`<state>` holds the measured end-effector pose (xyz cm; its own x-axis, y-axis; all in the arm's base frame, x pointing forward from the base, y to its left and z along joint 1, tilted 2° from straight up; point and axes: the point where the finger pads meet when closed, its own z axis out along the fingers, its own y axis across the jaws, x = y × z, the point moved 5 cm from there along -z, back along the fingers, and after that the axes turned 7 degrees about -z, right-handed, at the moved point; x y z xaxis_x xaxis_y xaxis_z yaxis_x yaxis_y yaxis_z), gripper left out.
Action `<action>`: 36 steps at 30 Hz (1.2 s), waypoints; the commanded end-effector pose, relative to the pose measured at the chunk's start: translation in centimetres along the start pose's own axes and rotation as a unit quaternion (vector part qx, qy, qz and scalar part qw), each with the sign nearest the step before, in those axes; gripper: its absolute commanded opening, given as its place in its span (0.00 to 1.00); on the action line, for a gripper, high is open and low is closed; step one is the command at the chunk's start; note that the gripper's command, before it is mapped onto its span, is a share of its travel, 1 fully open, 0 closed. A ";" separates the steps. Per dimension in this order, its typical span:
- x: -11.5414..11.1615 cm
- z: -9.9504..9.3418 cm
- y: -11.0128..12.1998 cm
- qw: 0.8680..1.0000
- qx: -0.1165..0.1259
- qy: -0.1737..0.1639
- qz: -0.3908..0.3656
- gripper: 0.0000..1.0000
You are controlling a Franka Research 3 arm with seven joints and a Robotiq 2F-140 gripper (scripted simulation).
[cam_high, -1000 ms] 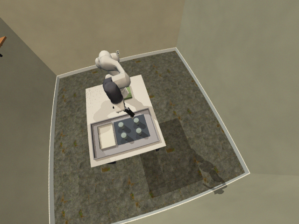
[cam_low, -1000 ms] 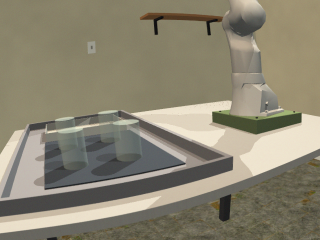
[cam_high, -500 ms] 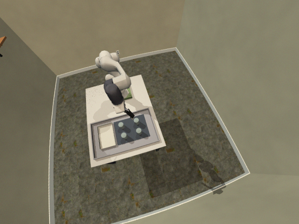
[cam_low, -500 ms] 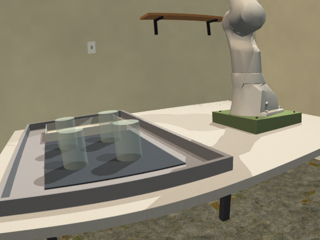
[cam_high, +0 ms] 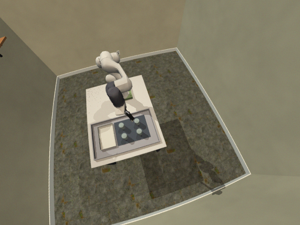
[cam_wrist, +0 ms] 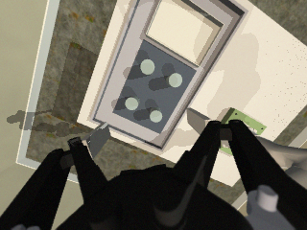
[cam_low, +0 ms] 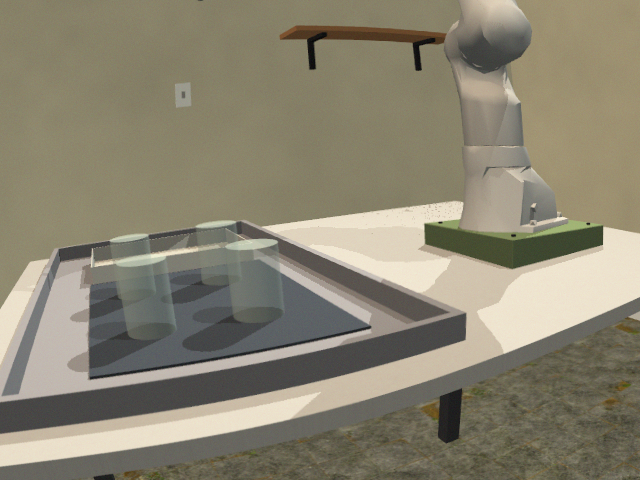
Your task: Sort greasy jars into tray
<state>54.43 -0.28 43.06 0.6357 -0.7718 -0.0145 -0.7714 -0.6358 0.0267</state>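
Note:
Four pale green glass jars stand mouth down and apart on the dark mat [cam_high: 144,118] [cam_low: 315,312] [cam_wrist: 177,102]. On the robot's side are one jar [cam_high: 121,125] [cam_low: 221,258] [cam_wrist: 175,80] near the tray and one jar [cam_high: 136,121] [cam_low: 256,281] [cam_wrist: 155,116] away from it. On the far side are one jar [cam_high: 123,136] [cam_low: 133,273] [cam_wrist: 147,66] near the tray and one jar [cam_high: 138,131] [cam_low: 148,299] [cam_wrist: 131,103] away from it. The cream tray [cam_high: 107,136] [cam_wrist: 184,29] holds nothing. My gripper [cam_wrist: 148,122] is open and empty, high above the table; the exterior view does not show it. Grease cannot be seen.
A raised grey rim [cam_high: 126,153] [cam_low: 361,361] [cam_wrist: 107,64] surrounds the mat and tray on the table. The arm's green base block [cam_low: 516,245] [cam_wrist: 247,122] stands outside this rim. A brown shelf [cam_low: 361,34] hangs on the wall.

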 end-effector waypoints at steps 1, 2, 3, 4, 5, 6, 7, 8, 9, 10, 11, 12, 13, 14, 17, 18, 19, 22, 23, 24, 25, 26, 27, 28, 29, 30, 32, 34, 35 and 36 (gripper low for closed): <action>0.2 0.3 -0.1 0.999 0.005 0.003 0.051 1.00; 0.2 0.3 -0.1 0.999 0.005 0.003 0.051 1.00; 0.2 0.3 -0.1 0.999 0.005 0.003 0.051 1.00; 0.2 0.3 -0.1 0.999 0.005 0.003 0.051 1.00; 0.2 0.3 -0.1 0.999 0.005 0.003 0.051 1.00; 0.2 0.3 -0.1 0.999 0.005 0.003 0.051 1.00; 0.1 1.7 0.2 0.995 0.001 0.001 0.097 1.00; 0.1 1.7 0.2 0.995 0.001 0.001 0.097 1.00; 0.1 1.7 0.2 0.995 0.001 0.001 0.097 1.00; 0.1 1.7 0.2 0.995 0.001 0.001 0.097 1.00; 0.1 1.7 0.2 0.995 0.001 0.001 0.097 1.00; 0.1 1.7 0.2 0.995 0.001 0.001 0.097 1.00; 0.1 1.7 0.2 0.995 0.001 0.001 0.097 1.00; 0.1 1.7 0.2 0.995 0.001 0.001 0.097 1.00; 0.1 3.1 0.4 0.991 -0.003 -0.001 0.137 1.00; 0.1 3.1 0.4 0.991 -0.003 -0.001 0.137 1.00; 0.1 3.1 0.4 0.991 -0.003 -0.001 0.137 1.00; 0.1 3.1 0.4 0.991 -0.003 -0.001 0.137 1.00; 0.1 3.1 0.4 0.991 -0.003 -0.001 0.137 1.00; 0.1 3.1 0.4 0.991 -0.003 -0.001 0.137 1.00; 0.1 4.4 0.7 0.983 -0.006 -0.002 0.183 1.00; 0.1 4.4 0.7 0.983 -0.006 -0.002 0.183 1.00; 0.1 4.4 0.7 0.983 -0.006 -0.002 0.183 1.00; 0.1 4.4 0.7 0.983 -0.006 -0.002 0.183 1.00; 0.1 4.4 0.7 0.983 -0.006 -0.002 0.183 1.00; 0.1 4.4 0.7 0.983 -0.006 -0.002 0.183 1.00; 0.1 4.4 0.7 0.983 -0.006 -0.002 0.183 1.00; 0.0 5.6 0.9 0.975 -0.009 -0.003 0.222 1.00; 0.0 5.6 0.9 0.975 -0.009 -0.003 0.222 1.00; 0.0 5.6 0.9 0.975 -0.009 -0.003 0.222 1.00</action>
<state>53.39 -0.84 37.73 0.3348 -0.9422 -0.0103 -0.9406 -0.3348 0.0569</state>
